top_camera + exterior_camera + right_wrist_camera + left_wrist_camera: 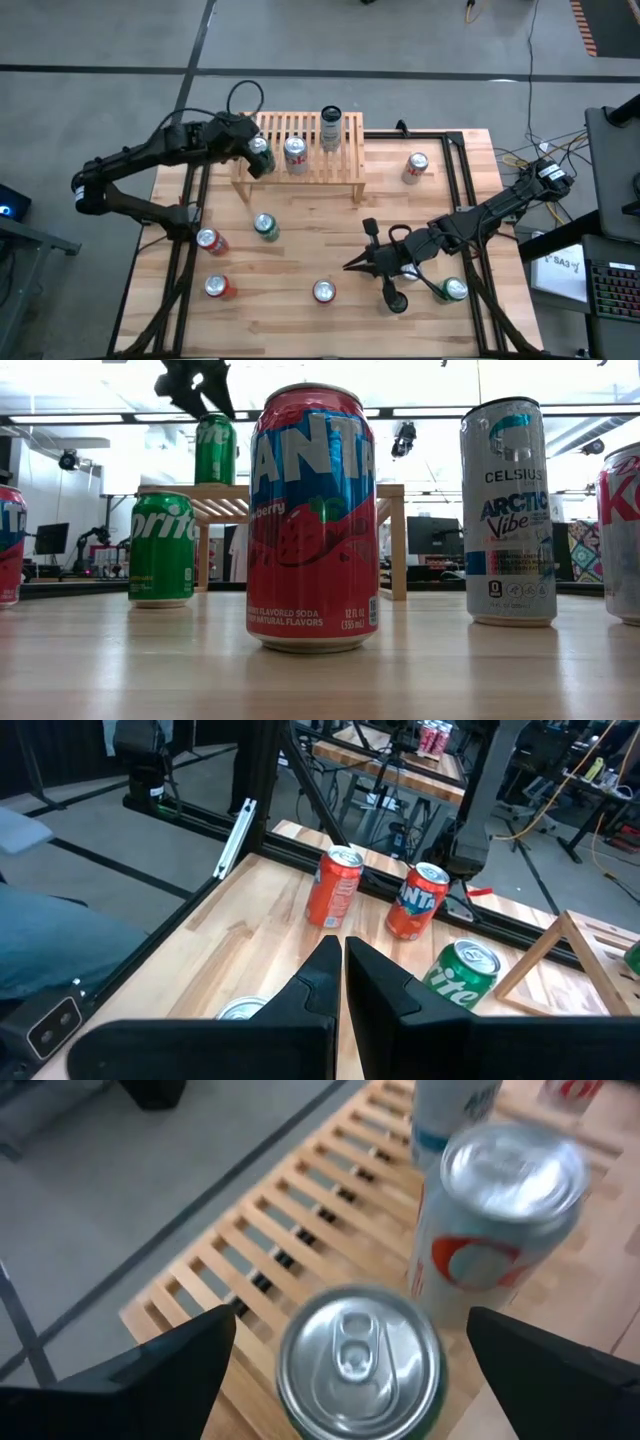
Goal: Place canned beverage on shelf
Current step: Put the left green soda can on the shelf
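Observation:
The shelf (318,160), a low light-wood slatted rack, stands at the table's far edge. On its left end a green can (357,1362) stands upright on the slats, also seen in the low view (214,450). My left gripper (352,1320) hovers just above it, open, with one finger on either side of the can's top and clear of it. Beside it on the shelf stand a red-and-white can (490,1220) and a tall white can (331,128). My right gripper (355,265) waits shut over the table's near right part.
Loose cans stand on the plank table: a Sprite can (161,548), a Fanta can (312,520), a Celsius can (508,510), and others (416,166) (210,240) (452,290). Black frame rails (465,170) run along the table's sides.

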Motion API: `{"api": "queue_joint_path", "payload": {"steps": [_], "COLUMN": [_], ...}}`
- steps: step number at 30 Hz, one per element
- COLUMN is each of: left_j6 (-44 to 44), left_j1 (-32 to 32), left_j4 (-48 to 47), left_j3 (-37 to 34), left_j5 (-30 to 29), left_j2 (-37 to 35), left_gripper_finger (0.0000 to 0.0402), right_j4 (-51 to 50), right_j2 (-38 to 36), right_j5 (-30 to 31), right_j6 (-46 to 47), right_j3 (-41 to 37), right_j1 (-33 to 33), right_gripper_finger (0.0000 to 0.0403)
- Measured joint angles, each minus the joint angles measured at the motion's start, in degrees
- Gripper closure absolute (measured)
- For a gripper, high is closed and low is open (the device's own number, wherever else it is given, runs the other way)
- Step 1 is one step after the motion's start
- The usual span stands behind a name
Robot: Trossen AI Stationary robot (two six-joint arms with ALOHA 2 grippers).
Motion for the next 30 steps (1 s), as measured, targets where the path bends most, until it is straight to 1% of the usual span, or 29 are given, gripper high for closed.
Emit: {"api": "queue_joint_path", "payload": {"steps": [4,6,9,11,13,15,18,20,21,22,24,26,28,30], "left_j6": [1.2,1.2,1.16,0.24,-0.18,-0.65,-1.36,-1.88,-2.16,-2.9,-4.49,-5.18,-5.26,-5.22], "left_j1": [-0.01,-0.42,-1.98,-3.26,-5.41,-8.59,-14.27,-17.8,-19.37,-20.89,-23.58,-25.62,-26.89,-26.99], "left_j4": [-2.02,-2.84,-3.52,-4.26,-4.23,-4.1,-3.91,-3.71,-2.84,-1.25,3.35,8.67,11.83,13.09], "left_j3": [4.57,5.57,5.08,4.33,4.0,3.99,3.34,1.2,-0.57,-2.82,-8.49,-14.62,-20.08,-24.16], "left_j5": [0.0,0.02,0.06,0.17,0.13,0.3,0.6,-0.42,-1.02,-1.37,-1.75,-3.46,-7.35,-12.59], "left_j2": [-0.08,-0.6,-1.62,-2.42,-3.58,-5.24,-7.73,-9.23,-9.93,-10.68,-12.0,-12.74,-13.05,-13.19], "left_gripper_finger": [0.0019,0.0025,0.0056,0.0092,0.0138,0.0192,0.0284,0.0349,0.0374,0.0387,0.0386,0.0385,0.0394,0.0399], "right_j4": [-0.1,-0.04,-0.2,-0.54,-0.54,-0.54,-0.56,-0.56,-0.56,-0.56,-0.56,-0.56,-0.56,-0.56], "right_j2": [0.0,0.0,0.0,0.0,0.0,0.0,0.0,0.0,0.0,0.0,0.0,0.0,0.0,0.0], "right_j5": [0.0,0.0,0.0,0.0,0.0,0.0,0.0,0.02,0.02,0.02,0.03,0.02,0.02,0.04], "right_j6": [0.07,0.07,-0.07,-0.24,-0.24,-0.16,0.82,1.09,1.12,1.12,1.08,1.05,1.09,1.36], "right_j3": [0.81,1.16,1.42,1.7,1.8,1.8,1.8,1.8,1.8,1.8,1.8,1.8,1.8,1.8], "right_j1": [0.0,0.0,0.0,0.0,0.0,0.0,0.0,0.0,0.0,0.0,0.0,-0.15,-0.47,-1.1], "right_gripper_finger": [0.0394,0.0394,0.0394,0.0394,0.0394,0.0394,0.0394,0.0394,0.0394,0.0394,0.0394,0.0394,0.0394,0.0394]}}
